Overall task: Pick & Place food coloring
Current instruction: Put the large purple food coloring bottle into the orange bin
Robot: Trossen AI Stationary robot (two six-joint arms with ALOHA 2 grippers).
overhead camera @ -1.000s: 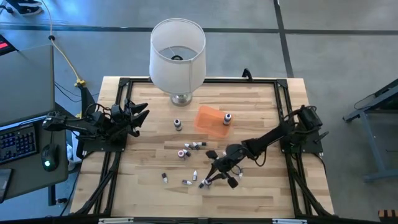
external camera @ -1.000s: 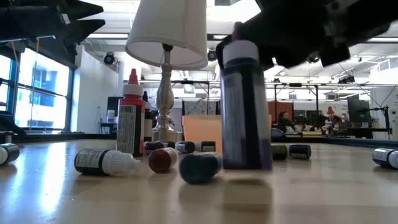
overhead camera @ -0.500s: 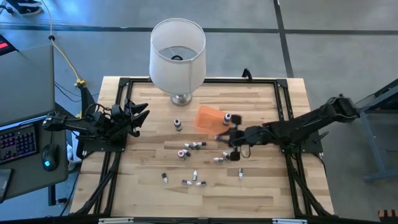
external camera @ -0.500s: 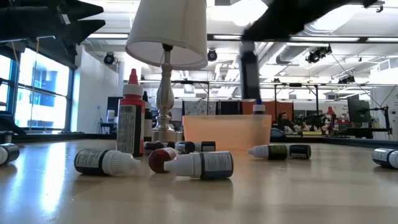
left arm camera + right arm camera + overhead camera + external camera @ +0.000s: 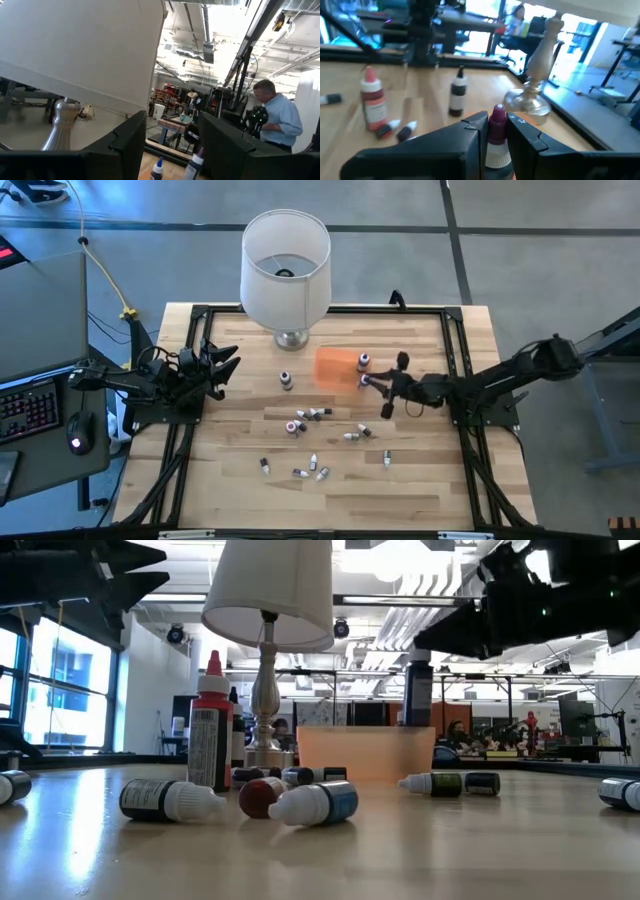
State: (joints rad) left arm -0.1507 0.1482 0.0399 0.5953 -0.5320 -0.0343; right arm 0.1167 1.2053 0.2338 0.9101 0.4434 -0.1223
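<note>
white lampshade (image 5: 286, 252) on metal lamp base (image 5: 291, 338), orange tray (image 5: 338, 367) just beside; wooden table (image 5: 230, 480).

A dark arm (image 5: 530, 610) at 1 o'clock holds a bottle (image 5: 418, 690) upright above the orange tray (image 5: 365, 755). A lamp (image 5: 268, 600) stands at 11 o'clock, a red-capped bottle (image 5: 210, 735) at 9; capped bottles (image 5: 310, 803) lie near centre.

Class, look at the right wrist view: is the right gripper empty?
No. The right gripper is shut on a food coloring bottle, whose purplish cap pokes up between its fingers.
</note>
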